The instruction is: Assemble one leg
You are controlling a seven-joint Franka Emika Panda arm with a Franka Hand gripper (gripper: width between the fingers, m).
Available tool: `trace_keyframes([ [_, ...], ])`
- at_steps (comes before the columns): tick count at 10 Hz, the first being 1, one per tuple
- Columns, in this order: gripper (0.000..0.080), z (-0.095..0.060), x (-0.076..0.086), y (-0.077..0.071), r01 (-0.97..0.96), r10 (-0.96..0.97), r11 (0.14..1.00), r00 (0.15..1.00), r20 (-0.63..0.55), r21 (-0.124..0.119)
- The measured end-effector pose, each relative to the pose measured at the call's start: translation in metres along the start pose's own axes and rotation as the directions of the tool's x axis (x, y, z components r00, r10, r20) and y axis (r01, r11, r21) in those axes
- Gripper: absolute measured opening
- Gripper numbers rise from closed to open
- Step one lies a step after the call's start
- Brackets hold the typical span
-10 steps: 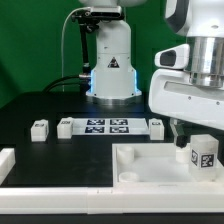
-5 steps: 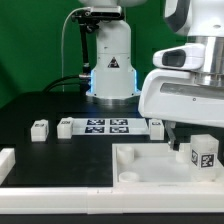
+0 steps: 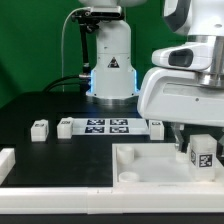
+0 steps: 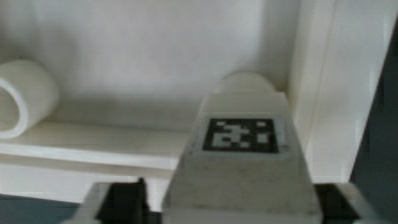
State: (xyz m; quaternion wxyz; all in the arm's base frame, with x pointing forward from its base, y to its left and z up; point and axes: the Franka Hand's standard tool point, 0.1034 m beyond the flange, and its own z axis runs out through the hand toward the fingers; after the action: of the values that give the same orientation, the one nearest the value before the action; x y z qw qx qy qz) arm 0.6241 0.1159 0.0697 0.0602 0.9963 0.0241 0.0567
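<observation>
Where tray [image 3: 135, 165] sits, pincer [image 3: 197, 160] seemingly closes around leg [image 3: 204, 152]

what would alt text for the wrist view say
Close-up of the gripper with the leg, a white post with a black-and-white marker tag, between its two dark fingers. Behind it lies the white tray-like piece with a round socket.

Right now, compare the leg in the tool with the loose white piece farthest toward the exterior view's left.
The leg stands over the tray-like piece; the loose piece sits on the black table. The leg is between the fingers of the tool; the loose piece is untouched. The leg looks larger, being nearer the camera. Both are white and tagged.
</observation>
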Motion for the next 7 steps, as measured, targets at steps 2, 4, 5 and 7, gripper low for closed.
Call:
trace_keyframes([
  [2, 0.0294, 0.0001, -0.0001, 0.0002, -0.044, 0.044, 0.999, 0.999, 0.0, 0.0],
  [4, 0.0294, 0.0002, 0.0, 0.0005, -0.103, 0.103, 0.995, 0.995, 0.0, 0.0],
  [5, 0.0294, -0.0002, 0.0003, -0.0004, -0.283, 0.283, 0.959, 0.959, -0.006, 0.004],
  [7, 0.0294, 0.0011, -0.0027, 0.005, -0.537, 0.536, 0.844, 0.844, -0.023, -0.007],
])
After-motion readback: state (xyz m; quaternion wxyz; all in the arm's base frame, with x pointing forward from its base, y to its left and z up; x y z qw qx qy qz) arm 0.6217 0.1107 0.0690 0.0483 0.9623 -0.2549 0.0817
